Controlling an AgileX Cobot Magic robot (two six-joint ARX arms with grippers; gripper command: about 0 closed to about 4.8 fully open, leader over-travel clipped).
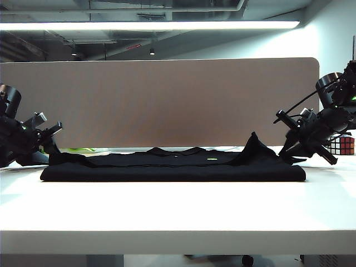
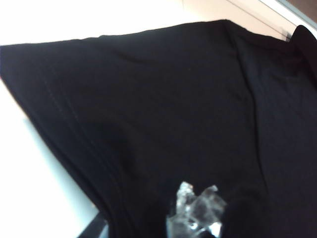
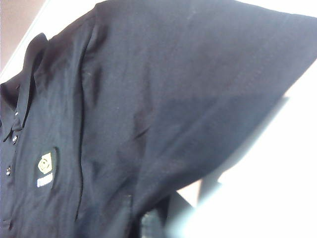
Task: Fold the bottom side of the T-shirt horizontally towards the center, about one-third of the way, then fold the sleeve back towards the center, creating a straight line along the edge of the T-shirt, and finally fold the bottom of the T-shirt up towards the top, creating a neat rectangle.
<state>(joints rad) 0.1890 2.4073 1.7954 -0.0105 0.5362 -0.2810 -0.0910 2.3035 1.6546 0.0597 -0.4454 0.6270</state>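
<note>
A: T-shirt (image 1: pixel 172 165) lies flat across the white surface (image 1: pixel 178 211), long axis running side to side — spread that way so each arm gets one end.

B: And the arms?

A: Left gripper (image 1: pixel 51 146) is down at the left end of the shirt, right gripper (image 1: pixel 289 153) at the right end. One per side, so the sleeves can fold in evenly rather than twist.

B: Is the right one holding?

A: Looks so. Its jaws are fully closed, and beside it the cloth stands up in a peak while the rest lies flat. In the right wrist view the fabric drapes off a raised edge, with the collar at the upper left and the chest mark (image 3: pixel 44 162) at the lower left. I judge it is pinching the T-shirt.

B: The left?

A: Narrowed partway. The left wrist view shows only a clear fingertip (image 2: pixel 198 210) against black cloth — I cannot tell if it has a real hold.

B: Stage?

A: Further on, I judge — bottom already folded up, taking hold at the sleeves to fold them in.

B: Anything else about?

A: A puzzle cube (image 1: pixel 341 144) behind the right arm, well clear of the cloth.
</note>
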